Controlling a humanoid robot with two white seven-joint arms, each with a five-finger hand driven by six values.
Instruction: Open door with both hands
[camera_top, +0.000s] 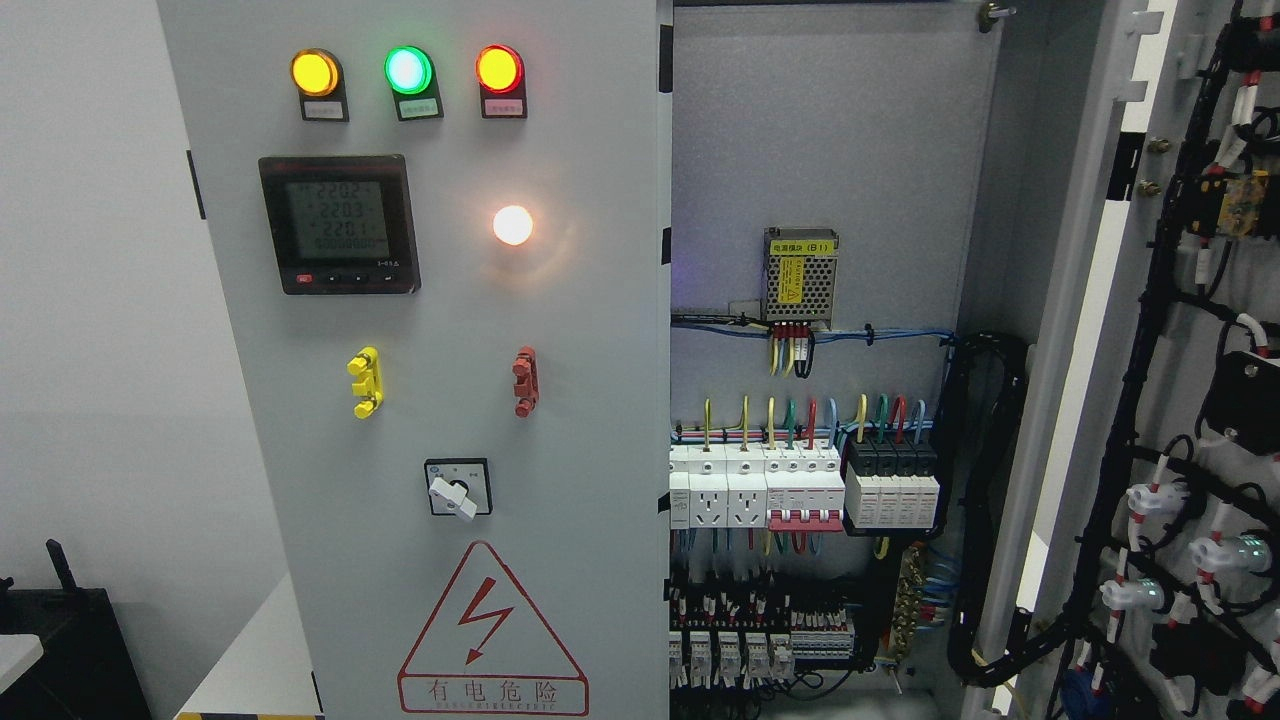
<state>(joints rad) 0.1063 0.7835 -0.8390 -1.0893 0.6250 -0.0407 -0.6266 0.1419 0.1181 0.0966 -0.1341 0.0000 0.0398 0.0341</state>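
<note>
We see neither robot hand in view, so we cannot tell their state. The left door (420, 400) of the cabinet stands closed, its lamps lit and meter (338, 223) glowing. The right door (1190, 400) is swung wide open at the right edge, baring breakers (800, 490) and wiring inside.

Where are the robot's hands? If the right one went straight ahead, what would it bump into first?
Neither hand shows, so its direction cannot be told. Coming in from the lower right, it would probably meet the open door and its wired inside first, though depth is unclear.
</note>
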